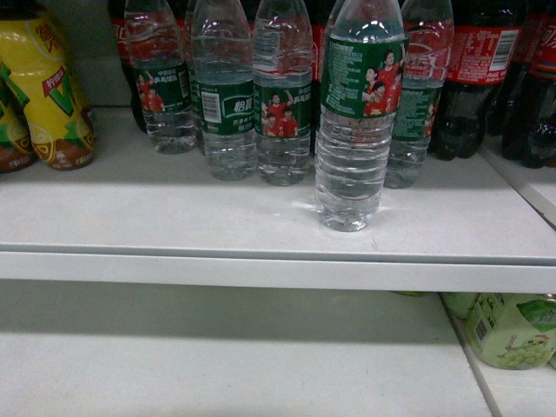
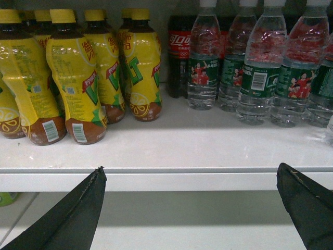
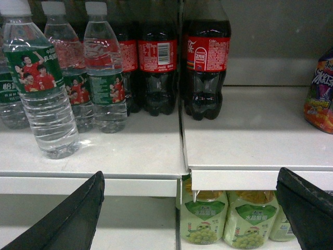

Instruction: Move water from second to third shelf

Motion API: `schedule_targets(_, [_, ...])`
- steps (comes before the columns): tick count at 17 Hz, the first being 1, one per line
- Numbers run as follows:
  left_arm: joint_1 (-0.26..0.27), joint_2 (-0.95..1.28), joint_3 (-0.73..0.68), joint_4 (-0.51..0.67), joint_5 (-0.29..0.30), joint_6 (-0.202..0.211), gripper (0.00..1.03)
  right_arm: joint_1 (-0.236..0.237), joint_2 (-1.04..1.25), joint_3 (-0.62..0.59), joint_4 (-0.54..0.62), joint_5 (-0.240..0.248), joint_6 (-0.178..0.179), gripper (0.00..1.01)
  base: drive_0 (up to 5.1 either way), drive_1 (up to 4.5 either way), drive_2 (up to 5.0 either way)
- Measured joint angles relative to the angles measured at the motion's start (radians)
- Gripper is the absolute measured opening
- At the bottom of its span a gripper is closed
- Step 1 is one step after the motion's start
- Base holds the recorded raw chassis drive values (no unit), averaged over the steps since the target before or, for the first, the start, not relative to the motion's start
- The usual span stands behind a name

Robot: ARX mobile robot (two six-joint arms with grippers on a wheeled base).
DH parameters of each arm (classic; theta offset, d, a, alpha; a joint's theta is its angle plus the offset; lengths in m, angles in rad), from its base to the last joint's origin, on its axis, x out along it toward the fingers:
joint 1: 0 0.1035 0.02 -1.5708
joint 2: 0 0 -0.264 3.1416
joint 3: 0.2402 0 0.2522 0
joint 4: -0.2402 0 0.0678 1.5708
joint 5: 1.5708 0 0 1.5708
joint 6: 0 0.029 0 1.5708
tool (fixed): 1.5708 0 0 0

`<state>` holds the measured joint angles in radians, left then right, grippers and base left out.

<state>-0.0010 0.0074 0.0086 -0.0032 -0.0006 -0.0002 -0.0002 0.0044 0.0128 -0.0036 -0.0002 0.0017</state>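
In the head view, going left to right along the upper shelf (image 1: 174, 217), yellow-wrapped drink bottles (image 1: 43, 87) stood at about nine o'clock, a row of green-labelled water bottles (image 1: 224, 95) filled the twelve o'clock stretch, and dark cola bottles (image 1: 473, 78) closed the row toward two o'clock. One water bottle (image 1: 358, 122) stood upright ahead of its row, near the shelf's front lip, apart from the others; that forward spot probably left room on both sides for a grasp. The lower shelf (image 1: 217, 365) lay below, bare at its left, with pale green drink packs (image 1: 512, 330) at four o'clock.

The left gripper (image 2: 192, 208) hung level with the shelf's front edge, below the yellow bottles and the water row, its fingers (image 2: 78, 213) spread wide and holding nothing. The right gripper (image 3: 192, 211) was likewise wide apart and empty, its fingers (image 3: 78, 216) low at eight and four o'clock. In the right wrist view the forward bottle stood at ten o'clock, so I judged this arm the nearer one for the pick. No grasp had yet begun.
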Motion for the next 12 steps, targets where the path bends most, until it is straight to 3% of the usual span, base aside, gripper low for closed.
schedule_targets(12, [0.0, 0.0, 0.0, 0.0, 0.0, 0.0, 0.98, 0.0, 0.0, 0.0, 0.0, 0.0, 0.0, 0.98, 0.0, 0.0, 0.0])
